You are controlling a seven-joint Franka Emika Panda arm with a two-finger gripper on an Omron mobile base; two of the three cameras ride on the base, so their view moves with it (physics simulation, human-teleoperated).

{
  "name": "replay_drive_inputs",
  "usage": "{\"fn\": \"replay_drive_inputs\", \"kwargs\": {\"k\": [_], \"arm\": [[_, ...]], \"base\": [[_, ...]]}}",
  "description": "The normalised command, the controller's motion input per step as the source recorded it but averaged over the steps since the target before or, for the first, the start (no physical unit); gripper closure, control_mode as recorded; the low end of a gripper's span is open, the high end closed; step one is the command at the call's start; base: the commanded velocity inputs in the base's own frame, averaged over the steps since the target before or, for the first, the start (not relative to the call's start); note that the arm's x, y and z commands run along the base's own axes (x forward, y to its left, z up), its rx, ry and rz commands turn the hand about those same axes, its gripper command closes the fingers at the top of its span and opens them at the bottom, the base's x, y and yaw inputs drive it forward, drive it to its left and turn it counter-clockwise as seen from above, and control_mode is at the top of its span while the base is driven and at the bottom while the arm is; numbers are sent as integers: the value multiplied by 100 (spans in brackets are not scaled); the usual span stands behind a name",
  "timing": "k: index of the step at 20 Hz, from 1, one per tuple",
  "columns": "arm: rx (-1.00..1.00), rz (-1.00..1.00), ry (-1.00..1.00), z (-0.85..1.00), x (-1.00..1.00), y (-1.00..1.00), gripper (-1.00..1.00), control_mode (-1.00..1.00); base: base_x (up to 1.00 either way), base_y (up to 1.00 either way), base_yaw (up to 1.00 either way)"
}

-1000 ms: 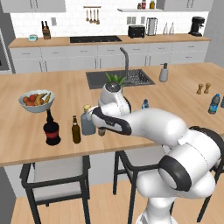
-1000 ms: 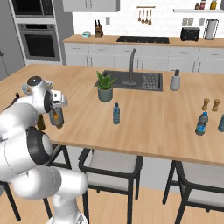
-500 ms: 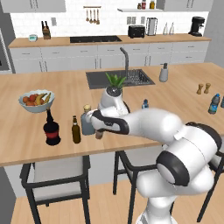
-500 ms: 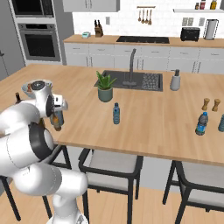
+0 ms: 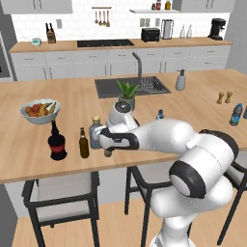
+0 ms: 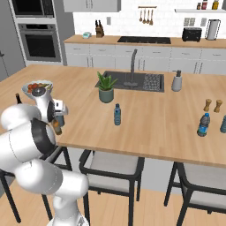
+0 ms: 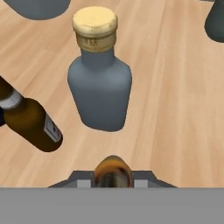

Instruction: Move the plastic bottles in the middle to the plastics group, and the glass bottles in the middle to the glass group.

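The claw (image 7: pixel 113 175) is clamped tight on the amber bottle (image 7: pixel 112 171), near the counter's (image 5: pixel 29 154) front edge. The grey-blue bottle (image 5: pixel 96 132) stands just beyond, right of the dark brown bottle (image 5: pixel 84 143).

Wooden island counter (image 5: pixel 58 164) across foreground, dark sink (image 5: pixel 131 87) with tall faucet (image 5: pixel 139 65) set in it. Dark-framed stools (image 5: pixel 60 195) with grey seats tucked under near edge. Back wall: white tile, grey cabinets (image 5: pixel 111 65), black cooktop (image 5: pixel 105 43), toaster (image 5: pixel 150 34). Built-in wall oven (image 6: pixel 39 42) at left. Light wood plank floor (image 6: pixel 145 212). Even, soft lighting
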Motion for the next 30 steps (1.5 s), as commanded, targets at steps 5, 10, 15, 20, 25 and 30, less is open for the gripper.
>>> {"fn": "replay_drive_inputs", "kwargs": {"k": [5,10,15,20,25,30], "arm": [[0,0,0,-15,11,7,100,-100],[0,0,0,-5,14,4,100,-100],[0,0,0,-23,0,0,100,-100],[0,0,0,-36,0,0,-100,-100],[0,0,0,-34,-1,-6,-100,-100],[1,0,0,-14,0,-9,-100,-100]], "base": [[0,0,0],[0,0,0],[0,0,0],[0,0,0],[0,0,0],[0,0,0]]}}
